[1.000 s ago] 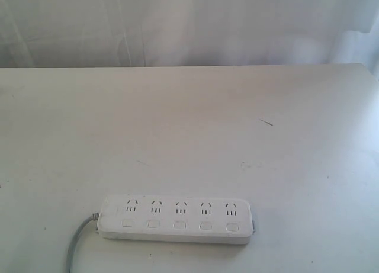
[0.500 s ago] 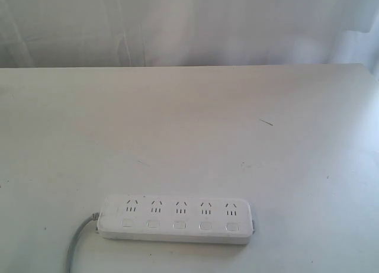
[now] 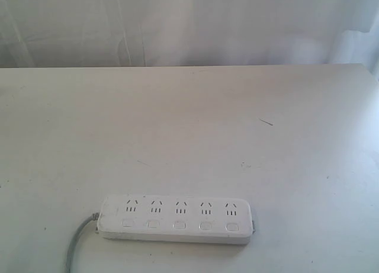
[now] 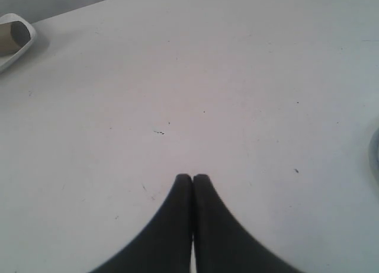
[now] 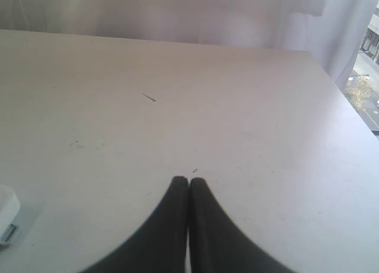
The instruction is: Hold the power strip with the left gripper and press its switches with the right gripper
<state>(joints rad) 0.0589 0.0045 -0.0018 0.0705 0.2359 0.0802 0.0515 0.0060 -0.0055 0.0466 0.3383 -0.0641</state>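
Note:
The white power strip (image 3: 176, 219) lies flat near the table's front edge, with five sockets along its far side. Its row of five white switches (image 3: 179, 225) runs along the near side. A grey cord (image 3: 77, 246) leaves its left end. Neither arm shows in the exterior view. In the left wrist view my left gripper (image 4: 193, 177) is shut on nothing above bare table, with no strip in sight. My right gripper (image 5: 188, 180) is also shut and empty, and one end of the strip (image 5: 7, 217) shows off to its side, apart from the fingers.
The white table (image 3: 189, 125) reaches back to a pale curtain (image 3: 189, 24). A white rounded object with a brown inside (image 4: 15, 39) lies far off in the left wrist view. The table's right edge (image 5: 349, 116) borders a window.

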